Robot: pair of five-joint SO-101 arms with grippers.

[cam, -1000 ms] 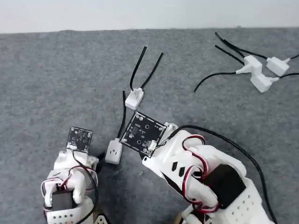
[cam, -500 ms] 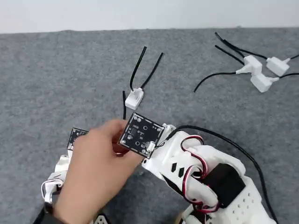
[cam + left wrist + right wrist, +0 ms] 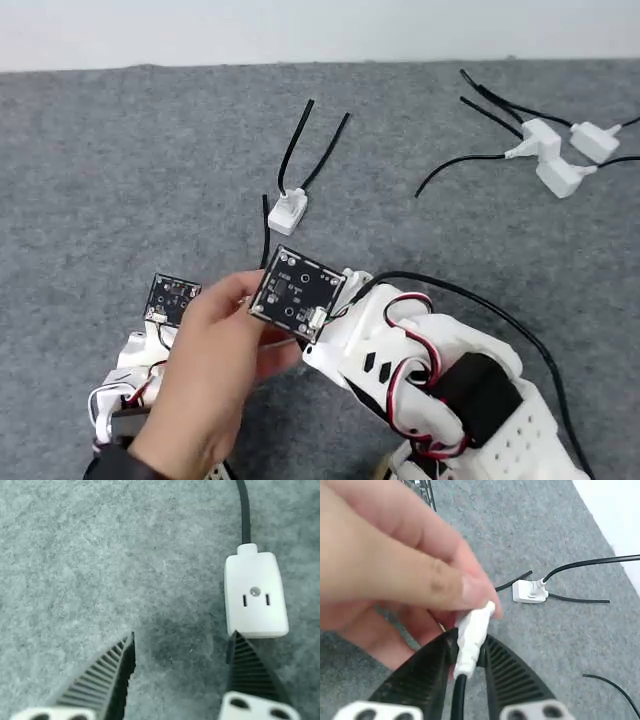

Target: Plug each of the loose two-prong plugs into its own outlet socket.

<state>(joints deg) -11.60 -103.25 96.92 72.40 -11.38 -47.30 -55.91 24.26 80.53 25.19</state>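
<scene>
The plug you have to seat sits between the jaws of your right gripper. The jaws stand narrow and appear to pinch its cord end, with the black cord running back toward the wrist. A person's hand has its fingertips on the plug's far end, so the prongs are hidden and you cannot tell how they are turned. The plug's long axis follows the line of the jaws, pointing away from the wrist. The outlet socket lies flat in the near part of the grey mat, between the two arms. Its slotted face is up, and its long axis follows its own cord, which leads toward the far edge. Your left gripper hangs over it, wide open and holding nothing, with one fingertip just beside the socket's free end, so your left arm is much the nearer to it. Because the slots face up, you will likely have to tip the plug prongs-down and bring it across from the right, with the left gripper free to pin the socket body. A socket with a plug already seated in it lies near the mat's middle, and a cluster of plugs lies toward the far right corner.
</scene>
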